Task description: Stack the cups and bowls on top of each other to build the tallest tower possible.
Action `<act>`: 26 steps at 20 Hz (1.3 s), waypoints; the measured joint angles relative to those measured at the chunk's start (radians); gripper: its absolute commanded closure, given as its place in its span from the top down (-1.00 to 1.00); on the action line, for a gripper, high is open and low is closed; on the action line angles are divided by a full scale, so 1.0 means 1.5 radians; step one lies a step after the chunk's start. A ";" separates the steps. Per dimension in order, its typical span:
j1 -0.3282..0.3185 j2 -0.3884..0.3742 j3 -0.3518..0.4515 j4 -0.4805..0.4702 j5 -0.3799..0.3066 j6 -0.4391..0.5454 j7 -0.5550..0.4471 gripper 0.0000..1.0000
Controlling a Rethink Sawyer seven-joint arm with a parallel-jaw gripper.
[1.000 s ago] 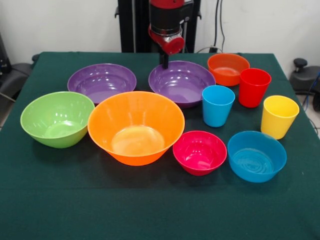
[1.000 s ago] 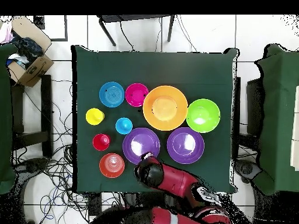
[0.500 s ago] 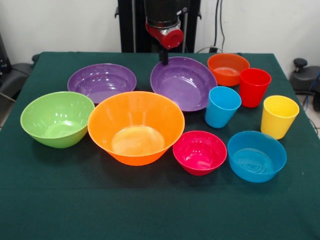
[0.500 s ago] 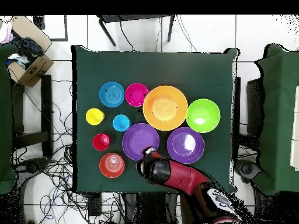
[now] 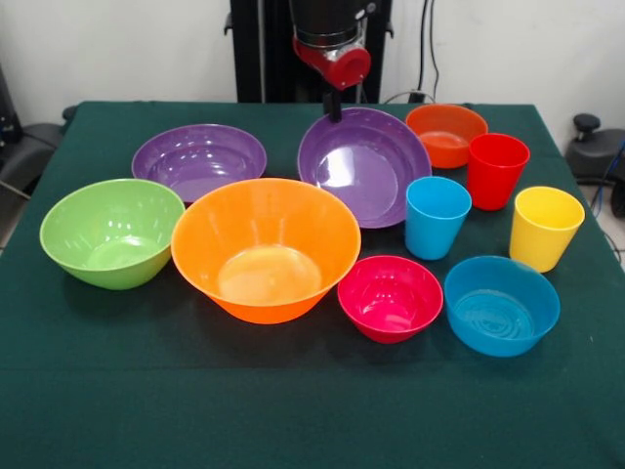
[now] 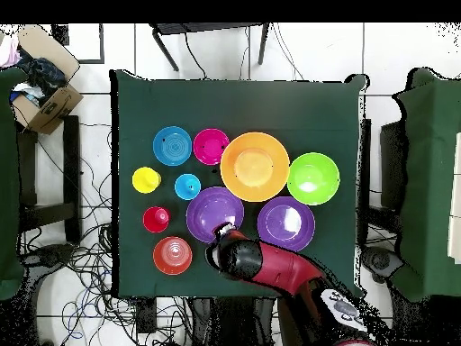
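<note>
The pincer (image 5: 333,106) grips the far rim of one purple bowl (image 5: 363,166), which tilts up off the worktop (image 5: 293,410) and leans against the blue cup (image 5: 437,217). Crowding it are the big orange bowl (image 5: 266,247), the second purple bowl (image 5: 199,160), the small orange bowl (image 5: 445,135) and the red cup (image 5: 496,171).

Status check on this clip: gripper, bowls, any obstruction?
Gripper clamped on far rim of a purple bowl, bowl tipped up toward the camera. Blue cup close beside it, leaning. Nothing stacked; large orange bowl empty.
</note>
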 measured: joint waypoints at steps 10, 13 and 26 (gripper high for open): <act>0.001 -0.040 0.005 0.009 -0.001 0.037 0.000 -1.00; 0.001 -0.071 0.005 0.020 -0.001 0.069 0.000 -1.00; -0.016 -0.189 0.005 0.068 -0.002 0.180 0.000 -1.00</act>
